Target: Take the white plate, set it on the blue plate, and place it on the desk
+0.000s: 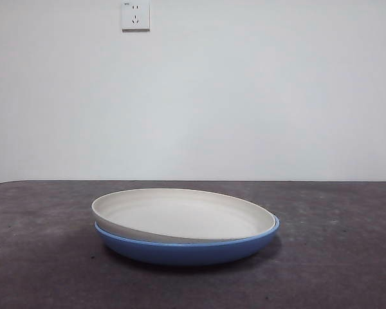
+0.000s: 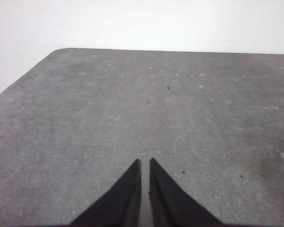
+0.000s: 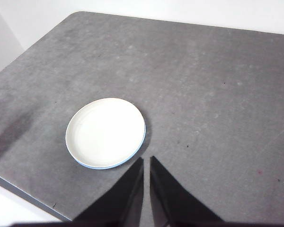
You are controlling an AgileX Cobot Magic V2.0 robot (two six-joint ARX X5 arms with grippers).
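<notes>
Plates first: you see the white plate (image 1: 183, 215) nested inside the blue plate (image 1: 186, 250), the pair sitting near the middle of the dark grey worktop (image 1: 45, 257). From the front view the white plate lies slightly askew, its rim riding higher on one side and sunk closer to the blue rim on the other, with the blue rim peeking out further there. From above, in the right wrist view, the white plate (image 3: 105, 133) covers nearly all of the blue plate (image 3: 97, 167), which shows only as a thin blue crescent along one edge.

Look next at the right pincer (image 3: 146, 161): it hangs high over the worktop (image 3: 217, 94), its two black jaws drawn together with only a thin slit between them, gripping nothing, clear of the plates and just beside them in that view.

Your left pincer (image 2: 145, 163) is the same, jaws nearly touching and empty, above a bare stretch of worktop (image 2: 132, 94) near a rounded corner. How high it sits is hard to judge from this angle.

Behind the plates you have a plain pale wall (image 1: 244, 96) with a white wall socket (image 1: 135, 15) high up.
</notes>
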